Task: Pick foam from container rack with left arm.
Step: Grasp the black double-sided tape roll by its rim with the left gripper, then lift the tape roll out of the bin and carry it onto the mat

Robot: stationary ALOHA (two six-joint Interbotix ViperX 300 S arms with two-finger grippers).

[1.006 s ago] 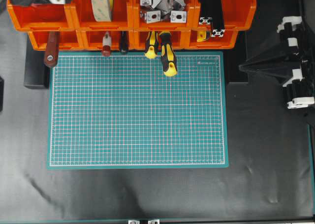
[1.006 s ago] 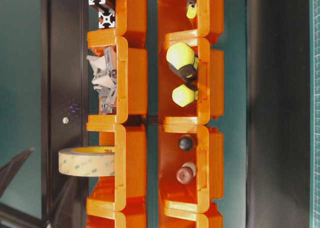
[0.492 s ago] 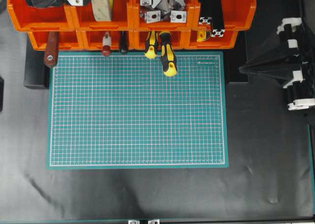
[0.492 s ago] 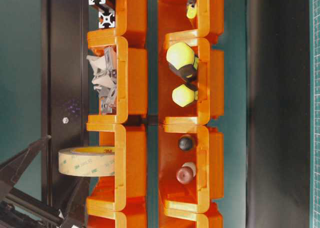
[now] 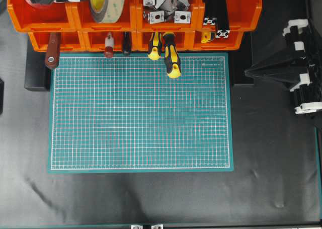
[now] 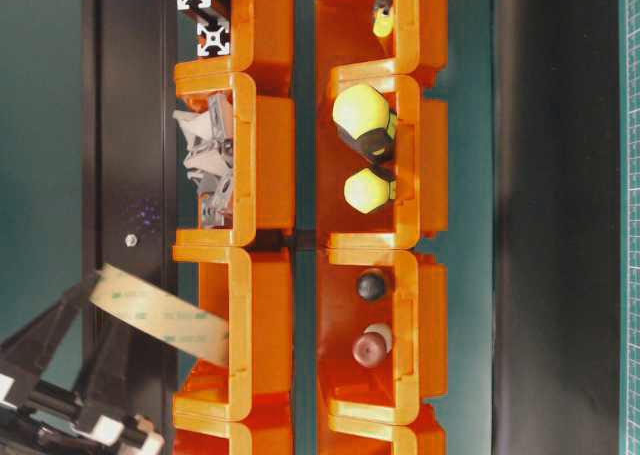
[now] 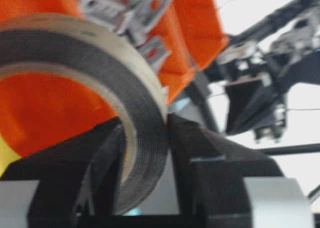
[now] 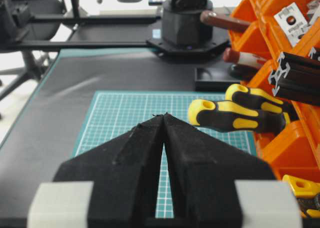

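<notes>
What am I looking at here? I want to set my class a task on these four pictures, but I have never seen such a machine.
It is a robot with two arms, each ending in a pincer-like tool. One picture looks down from above, one from table height (turned sideways), and one comes from a camera on each wrist.

On the black table lies a green cutting mat. Behind it stands an orange container rack holding screwdrivers, metal brackets and black bars.

The left tool reaches into the rack and has closed on the foam, a roll of tape, one finger inside the ring and one outside. The roll sits tilted, still partly in its bin.

The right tool waits at the side, shut, holding nothing.
</notes>
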